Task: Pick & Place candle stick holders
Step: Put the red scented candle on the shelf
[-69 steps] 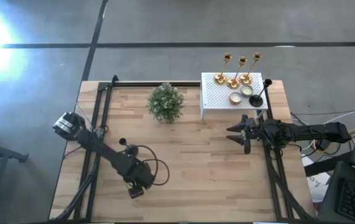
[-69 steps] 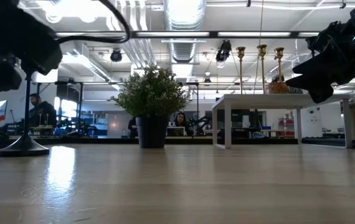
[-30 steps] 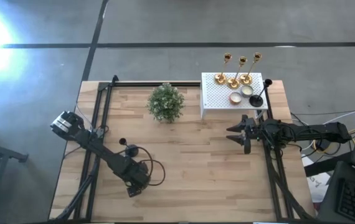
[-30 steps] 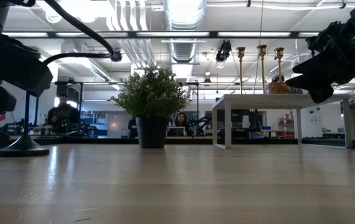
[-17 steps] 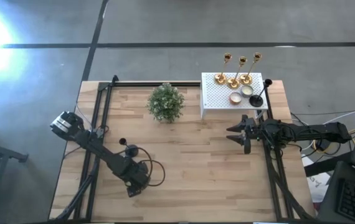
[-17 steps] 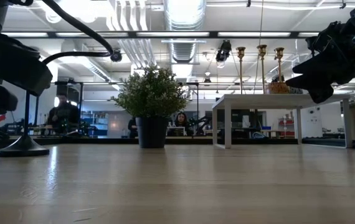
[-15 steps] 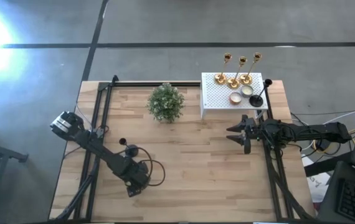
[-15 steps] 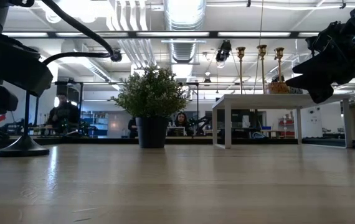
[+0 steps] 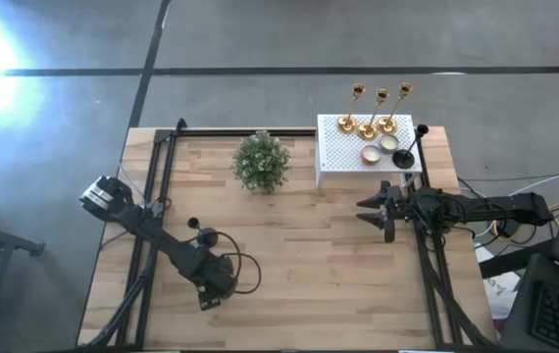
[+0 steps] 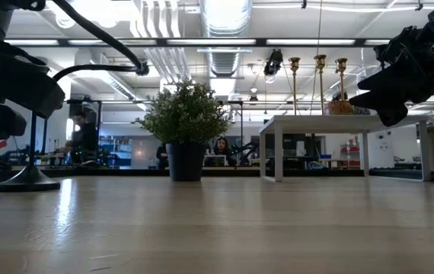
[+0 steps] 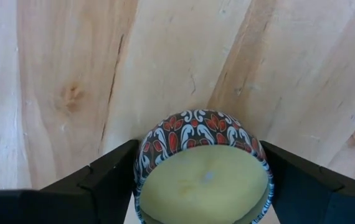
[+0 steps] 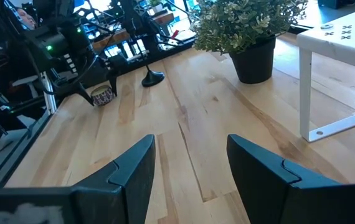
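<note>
Three gold candle stick holders (image 9: 368, 126) and one black one (image 9: 404, 157) stand on the white perforated box (image 9: 343, 157). The gold ones also show in the low view (image 10: 320, 65). A second black holder (image 9: 201, 235) stands by its round base on the table at the left, also seen in the low view (image 10: 28, 181). My left gripper (image 9: 207, 294) is near the table's near edge, shut on a round patterned candle tin (image 11: 202, 177). My right gripper (image 9: 366, 211) is open and empty, in front of the box. My left gripper pinches the tin's round patterned side wall (image 11: 145, 155) between its two fingers (image 11: 106, 180), one on each side. The fingers come from above, pointing down. The tin is upright, its pale wax top up, at about table height (image 12: 104, 97); whether it is lifted I cannot tell.
A bushy green potted plant (image 9: 261, 162) stands at the table's far middle. Two small round candles (image 9: 370, 154) lie on the box beside the holders. Bare wood lies between the two arms. People and equipment show in the room beyond the table.
Since the earliest pictures my left gripper has come down a little. Since then only my right arm has kept still. A person in the room behind has moved.
</note>
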Controlling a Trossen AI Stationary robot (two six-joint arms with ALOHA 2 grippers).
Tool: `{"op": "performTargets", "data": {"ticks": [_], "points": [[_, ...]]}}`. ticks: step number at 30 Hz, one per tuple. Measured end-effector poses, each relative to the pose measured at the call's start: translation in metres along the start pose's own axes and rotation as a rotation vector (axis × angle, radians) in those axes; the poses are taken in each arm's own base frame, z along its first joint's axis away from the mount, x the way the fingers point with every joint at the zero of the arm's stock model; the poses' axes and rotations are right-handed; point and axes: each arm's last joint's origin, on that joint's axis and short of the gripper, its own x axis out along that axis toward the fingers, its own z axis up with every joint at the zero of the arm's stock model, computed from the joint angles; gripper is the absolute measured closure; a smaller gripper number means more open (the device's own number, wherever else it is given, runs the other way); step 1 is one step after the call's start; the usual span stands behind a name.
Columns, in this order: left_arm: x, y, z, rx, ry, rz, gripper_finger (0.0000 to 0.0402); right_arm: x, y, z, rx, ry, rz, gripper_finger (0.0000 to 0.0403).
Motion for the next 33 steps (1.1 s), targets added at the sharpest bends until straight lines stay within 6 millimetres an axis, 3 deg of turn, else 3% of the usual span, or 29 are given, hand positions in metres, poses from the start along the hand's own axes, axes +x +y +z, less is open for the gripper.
{"op": "performTargets", "data": {"ticks": [7, 15, 21, 33], "points": [[-0.015, 0.007, 0.031, 0.018, -0.073, -0.075, 0.0101, 0.0, 0.0, 0.0, 0.0, 0.0, 0.0, 0.0211], [-0.034, 0.041, 0.083, 0.088, -0.215, -0.12, 0.0101, 0.0, 0.0, 0.0, -0.001, 0.002, 0.0, 0.0211], [-0.038, 0.059, 0.13, 0.191, -0.256, -0.088, 0.0101, 0.0, 0.0, 0.0, -0.007, 0.003, 0.0, 0.0211], [-0.045, 0.059, 0.234, 0.434, -0.272, 0.028, 0.0101, 0.0, 0.0, 0.0, -0.008, 0.004, -0.001, 0.0211]]}}
